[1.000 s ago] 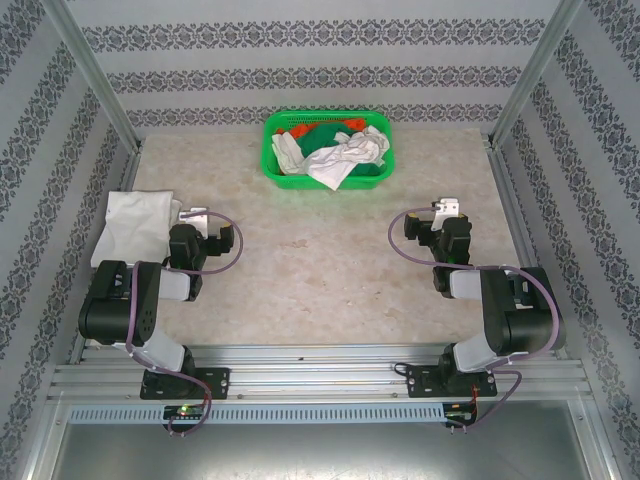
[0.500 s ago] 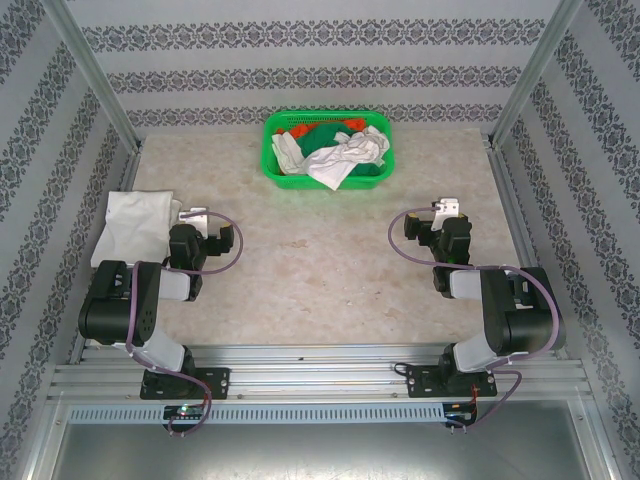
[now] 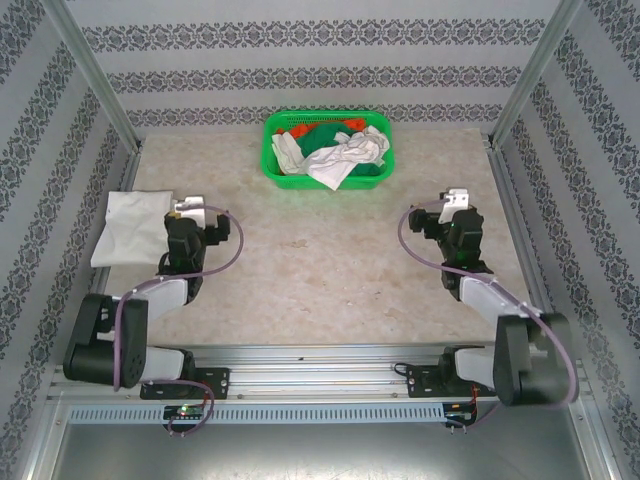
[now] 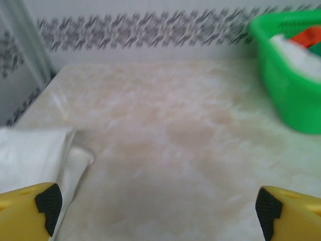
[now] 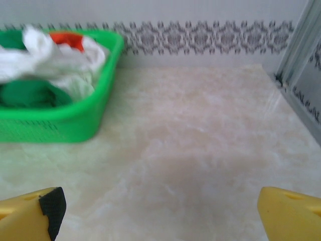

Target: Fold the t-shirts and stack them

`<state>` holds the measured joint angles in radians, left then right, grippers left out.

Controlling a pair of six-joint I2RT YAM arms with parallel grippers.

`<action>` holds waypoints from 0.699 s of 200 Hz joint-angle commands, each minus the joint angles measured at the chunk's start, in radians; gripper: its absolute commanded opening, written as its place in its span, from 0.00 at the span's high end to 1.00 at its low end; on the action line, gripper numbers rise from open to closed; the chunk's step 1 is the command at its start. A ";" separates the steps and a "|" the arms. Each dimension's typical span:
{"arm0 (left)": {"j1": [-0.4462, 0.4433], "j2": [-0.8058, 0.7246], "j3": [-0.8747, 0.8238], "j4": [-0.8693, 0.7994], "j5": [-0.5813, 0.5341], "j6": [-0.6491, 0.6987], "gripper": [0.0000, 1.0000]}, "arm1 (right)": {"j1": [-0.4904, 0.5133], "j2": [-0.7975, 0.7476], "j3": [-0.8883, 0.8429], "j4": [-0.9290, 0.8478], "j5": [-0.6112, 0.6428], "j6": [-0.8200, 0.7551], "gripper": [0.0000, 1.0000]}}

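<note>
The crumpled white cotton t-shirts (image 3: 345, 157) lie heaped in the green plastic basket (image 3: 270, 160) at the far middle of the surface (image 3: 320, 270), ahead and inward of the left fingers (image 4: 30, 213) and right fingers (image 5: 30, 213), both spread wide and empty and about equally near, with a folded white shirt (image 3: 130, 228) just left of the left pair.

On the pale marbled tabletop (image 3: 320, 280), the green rectangular plastic basket (image 3: 300, 181) stands at the far edge, midway across, with crumpled white cotton t-shirts (image 3: 345, 158) heaped in it. A folded white cotton t-shirt (image 3: 130, 228) lies flat by the left edge, well apart from the basket. The left gripper (image 3: 186, 210) is just right of that folded shirt. The right gripper (image 3: 456, 199) is opposite, near the right edge. The basket sits behind and between the two.
</note>
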<state>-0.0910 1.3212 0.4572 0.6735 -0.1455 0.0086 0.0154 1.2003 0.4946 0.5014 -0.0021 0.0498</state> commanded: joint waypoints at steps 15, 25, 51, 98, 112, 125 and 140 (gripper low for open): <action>-0.148 -0.023 0.154 -0.194 -0.011 0.062 0.00 | 0.075 -0.070 0.191 -0.351 0.043 0.134 0.02; -0.190 0.000 0.201 -0.206 0.016 0.064 0.00 | 0.127 -0.051 0.277 -0.474 0.228 0.263 0.02; -0.279 0.080 0.307 -0.220 0.098 0.044 0.00 | 0.247 0.076 0.491 -0.670 0.291 0.229 0.02; -0.242 0.232 0.568 -0.498 -0.027 -0.277 0.00 | 0.474 0.399 0.829 -0.757 0.332 0.160 0.02; -0.221 0.329 0.733 -0.700 -0.072 -0.282 0.00 | 0.534 0.461 0.901 -0.756 0.334 0.141 0.02; -0.206 0.403 0.837 -0.797 -0.099 -0.297 0.00 | 0.577 0.506 0.966 -0.779 0.341 0.147 0.02; -0.175 0.470 0.901 -0.808 -0.063 -0.341 0.00 | 0.603 0.538 1.015 -0.793 0.325 0.170 0.02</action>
<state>-0.3096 1.7077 1.2537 0.0956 -0.1684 -0.2131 0.5739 1.7142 1.4136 -0.2306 0.3061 0.2111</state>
